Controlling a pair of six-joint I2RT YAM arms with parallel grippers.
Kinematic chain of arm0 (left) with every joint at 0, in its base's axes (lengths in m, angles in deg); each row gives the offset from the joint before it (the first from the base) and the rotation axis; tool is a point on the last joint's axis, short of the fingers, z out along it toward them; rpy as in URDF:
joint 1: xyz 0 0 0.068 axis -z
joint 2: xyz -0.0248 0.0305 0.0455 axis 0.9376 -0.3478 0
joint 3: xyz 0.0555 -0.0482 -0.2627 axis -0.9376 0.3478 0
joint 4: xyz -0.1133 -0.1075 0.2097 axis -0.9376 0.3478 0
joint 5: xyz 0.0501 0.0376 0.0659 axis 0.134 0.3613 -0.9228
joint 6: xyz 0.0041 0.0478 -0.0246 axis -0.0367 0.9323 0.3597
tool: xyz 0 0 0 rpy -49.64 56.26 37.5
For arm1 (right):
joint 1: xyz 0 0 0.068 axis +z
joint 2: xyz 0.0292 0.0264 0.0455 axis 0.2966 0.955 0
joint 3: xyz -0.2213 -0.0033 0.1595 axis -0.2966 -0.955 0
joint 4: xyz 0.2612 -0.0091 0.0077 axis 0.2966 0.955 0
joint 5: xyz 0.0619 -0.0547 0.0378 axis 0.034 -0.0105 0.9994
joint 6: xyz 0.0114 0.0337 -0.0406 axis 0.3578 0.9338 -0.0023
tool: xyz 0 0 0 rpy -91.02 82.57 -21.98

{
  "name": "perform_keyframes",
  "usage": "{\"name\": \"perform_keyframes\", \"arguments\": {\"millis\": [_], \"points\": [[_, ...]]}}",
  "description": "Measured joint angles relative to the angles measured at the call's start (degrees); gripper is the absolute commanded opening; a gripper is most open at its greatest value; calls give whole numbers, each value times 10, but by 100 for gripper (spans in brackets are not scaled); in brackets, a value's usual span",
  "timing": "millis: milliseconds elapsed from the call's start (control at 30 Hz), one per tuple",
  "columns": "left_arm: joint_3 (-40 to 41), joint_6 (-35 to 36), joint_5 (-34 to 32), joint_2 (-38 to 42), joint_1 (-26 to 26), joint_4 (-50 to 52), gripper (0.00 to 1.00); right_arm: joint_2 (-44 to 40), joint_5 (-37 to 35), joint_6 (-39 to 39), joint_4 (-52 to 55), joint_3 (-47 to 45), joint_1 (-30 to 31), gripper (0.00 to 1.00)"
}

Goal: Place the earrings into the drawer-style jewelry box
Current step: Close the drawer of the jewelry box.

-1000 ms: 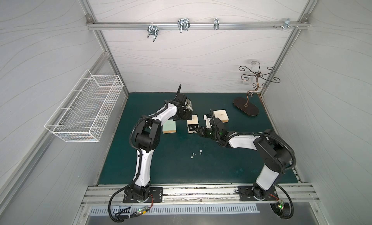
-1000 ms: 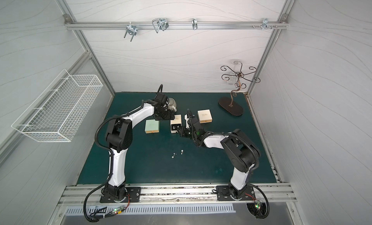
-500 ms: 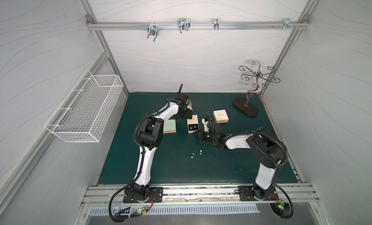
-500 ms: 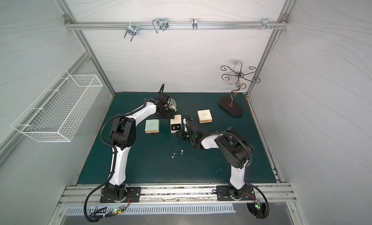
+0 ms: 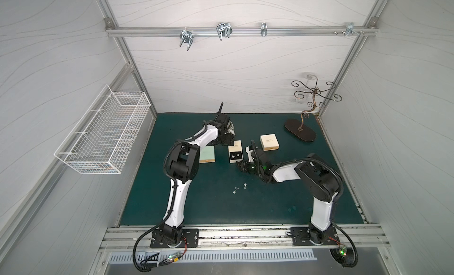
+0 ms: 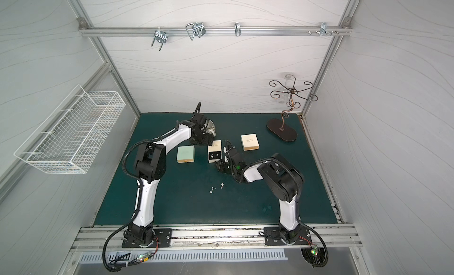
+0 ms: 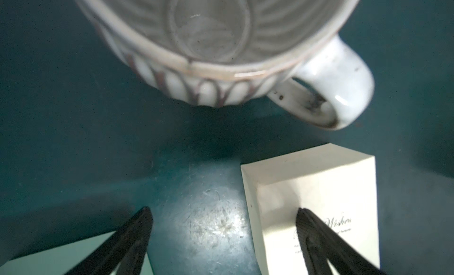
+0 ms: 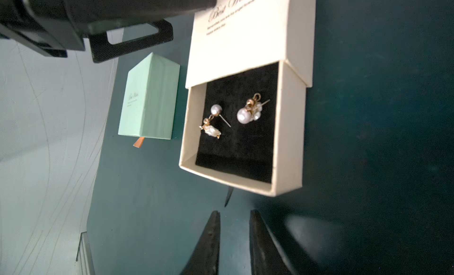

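Two earrings (image 8: 242,115) are seen in the open drawer (image 8: 287,138), two loose earrings (image 5: 245,185) on the surface (image 5: 196,200). Tiny, light and slippery, they are best pinched at the head. The right fingers (image 8: 208,237) are narrowly parted and empty; the left fingers (image 7: 132,237) are spread wide.

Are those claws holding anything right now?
Nothing. The right gripper has an empty narrow gap; the left gripper is spread wide, partly over the cream box, not clamping it.

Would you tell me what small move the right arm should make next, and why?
Probably swing the right claw over to a loose earring on the mat: it looks empty, the open drawer holds two earrings, and two more lie outside.
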Motion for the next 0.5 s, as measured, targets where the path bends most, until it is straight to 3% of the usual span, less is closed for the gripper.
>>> {"name": "perform_keyframes", "arguments": {"millis": [500], "points": [[-3,11,-2,-3,2,0,94,20,-1,1,1,37,-5,24]]}}
